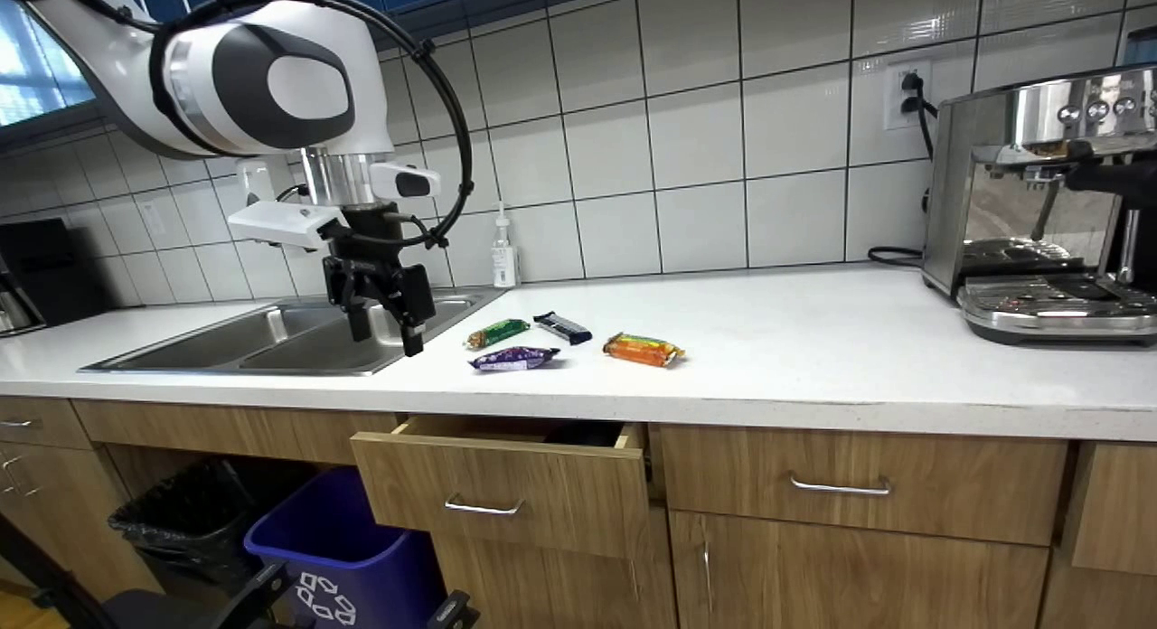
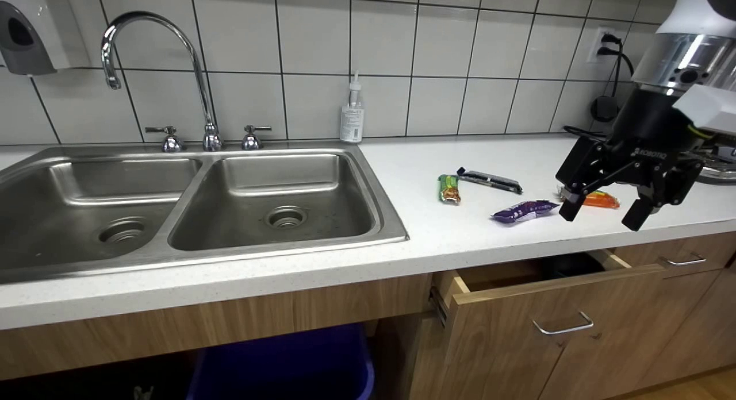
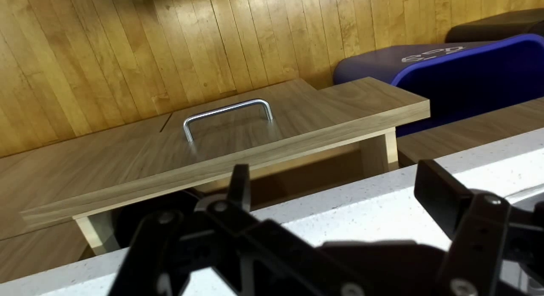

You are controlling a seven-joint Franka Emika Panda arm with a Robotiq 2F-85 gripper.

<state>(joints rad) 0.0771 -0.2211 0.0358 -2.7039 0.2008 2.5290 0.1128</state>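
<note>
My gripper [image 1: 387, 335] is open and empty above the white counter, fingers pointing down; it also shows in an exterior view [image 2: 603, 213] and the wrist view [image 3: 335, 181]. Four wrapped snack bars lie on the counter in both exterior views: green [image 1: 497, 333], purple [image 1: 515, 359], dark blue [image 1: 562, 327] and orange [image 1: 644, 350]. The gripper partly covers the orange one in an exterior view [image 2: 601, 199]. Below the counter edge a wooden drawer [image 1: 542, 484] stands partly open, with a metal handle [image 3: 229, 109]. A black item [image 2: 575, 264] lies inside it.
A double steel sink [image 2: 391, 233] with a faucet [image 2: 198, 72] adjoins the snacks. A clear pump bottle [image 1: 504, 254] stands by the tiled wall. A coffee machine [image 1: 949, 195] stands farther along the counter. A blue recycling bin [image 1: 362, 557] and a black-lined bin [image 1: 190, 521] stand below.
</note>
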